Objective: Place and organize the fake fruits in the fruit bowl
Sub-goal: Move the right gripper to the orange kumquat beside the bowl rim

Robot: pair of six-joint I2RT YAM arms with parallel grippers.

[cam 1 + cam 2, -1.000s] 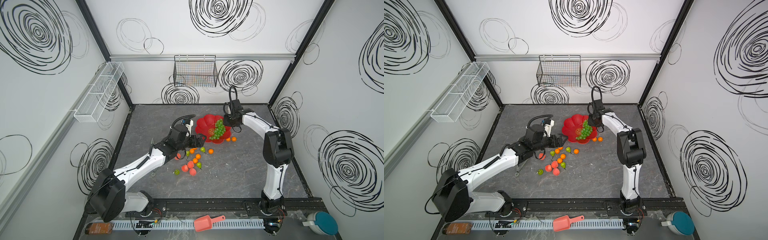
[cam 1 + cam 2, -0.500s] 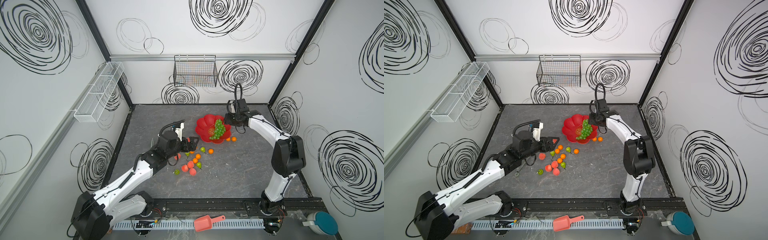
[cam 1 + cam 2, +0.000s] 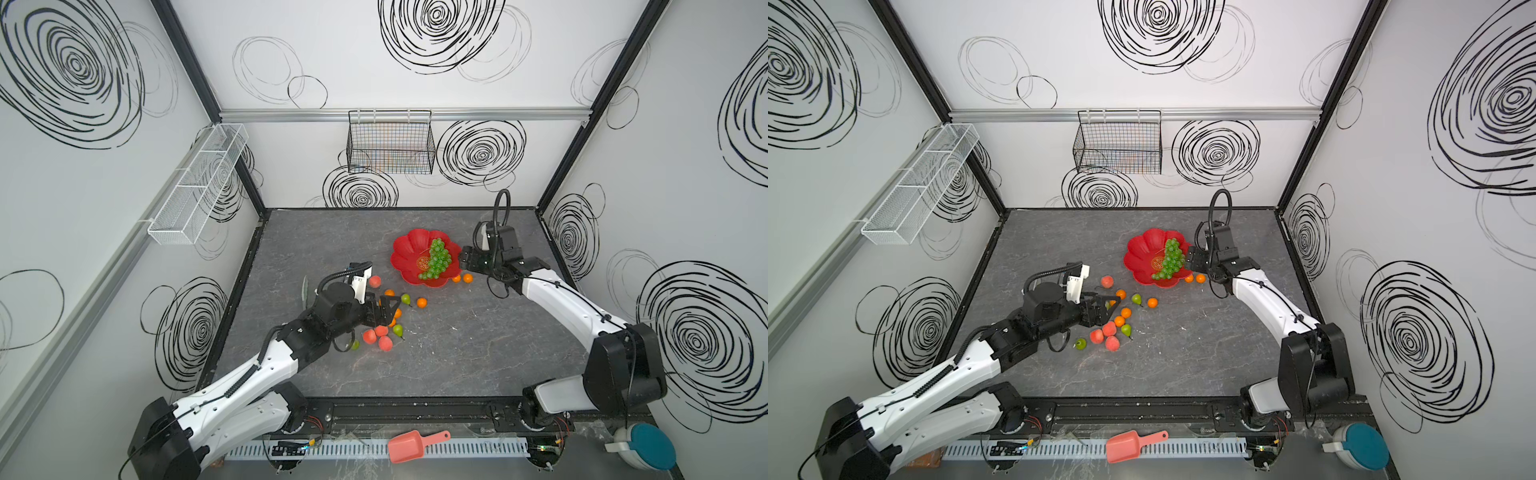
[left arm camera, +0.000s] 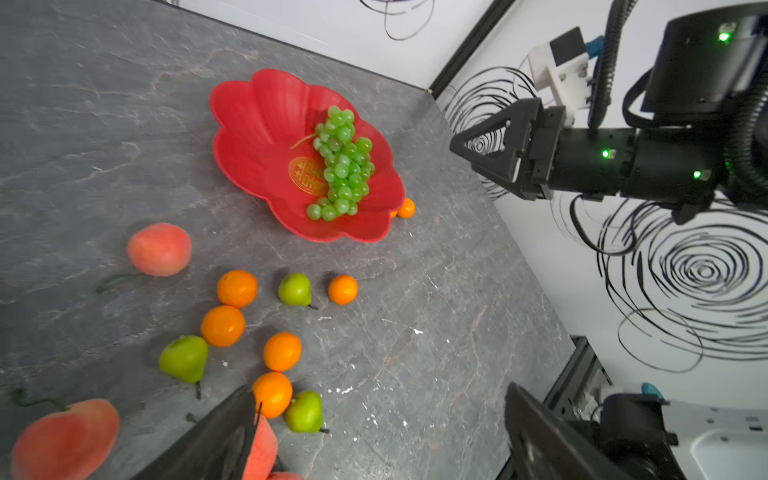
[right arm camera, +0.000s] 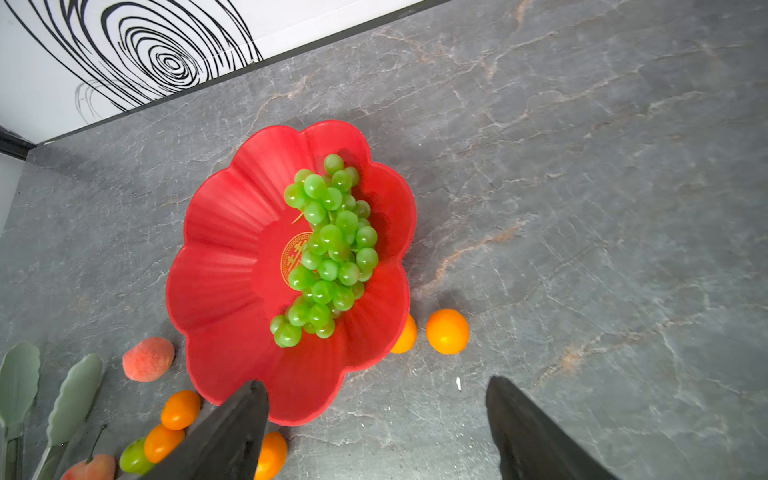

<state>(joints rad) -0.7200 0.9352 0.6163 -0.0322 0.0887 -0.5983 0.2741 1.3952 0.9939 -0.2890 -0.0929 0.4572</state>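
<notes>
Looking down from above, I had the left end effector (image 3: pixel 384 309) hanging with its jaws spread and empty over the loose fruit. Oranges (image 3: pixel 422 302), pears (image 3: pixel 405 298) and peaches (image 3: pixel 375 281) lay scattered on the table (image 3: pixel 457 353), all short of the bowl (image 3: pixel 405 249). The bowl lay beyond that scatter, roughly where the fingers pointed, so I judged this arm the nearer one for that loose fruit only.

The right end effector (image 5: pixel 374 380) stood just beside the bowl's rim on its own side, jaws wide with nothing between them. Grapes (image 5: pixel 328 249) were the only fruit in the bowl. The bunch's long axis ran across the half nearer the right arm, leaving the other half bare.

Two more oranges sat by that rim. One orange (image 5: pixel 447 331) lay clear on the table. The other orange (image 5: pixel 405 334) was tucked against the scalloped edge; I could not tell whether it touched. I judged the clear one an easy pick for the right arm, with open table around it. The tucked one left little finger room on the rim side.
</notes>
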